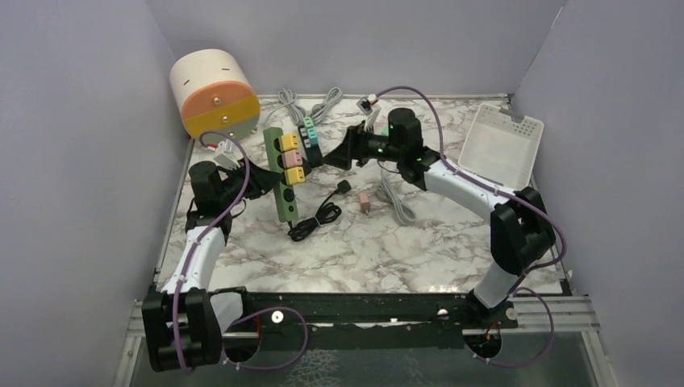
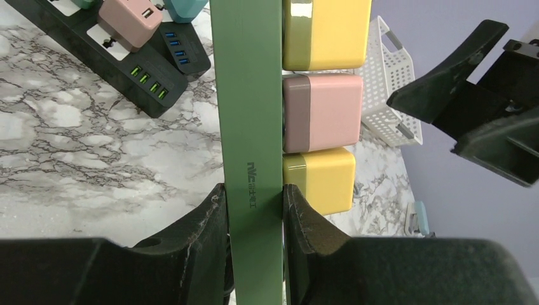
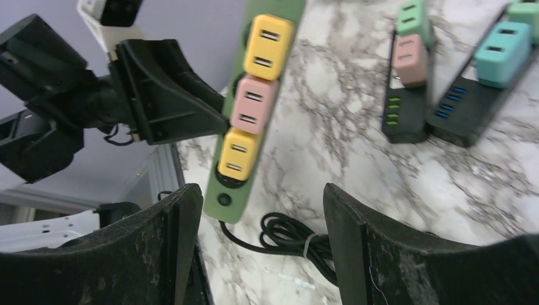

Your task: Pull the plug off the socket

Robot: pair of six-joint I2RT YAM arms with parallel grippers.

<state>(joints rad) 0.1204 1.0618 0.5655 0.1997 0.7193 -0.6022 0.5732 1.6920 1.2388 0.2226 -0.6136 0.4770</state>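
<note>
left arm and right arm: white shells, black joints, purple cables; black fingers possibly scuffed.

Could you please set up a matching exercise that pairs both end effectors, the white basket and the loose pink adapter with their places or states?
Things:
1. left end effector
2. right end effector
3. white basket
4. loose pink adapter

Places or states:
A. lying by itself on the marble table, plugged into nothing
B. open, holding nothing
C. shut on the green power strip
D. at the table's far right corner

Pairs: 1-C, 2-B, 3-D, 4-A
</note>
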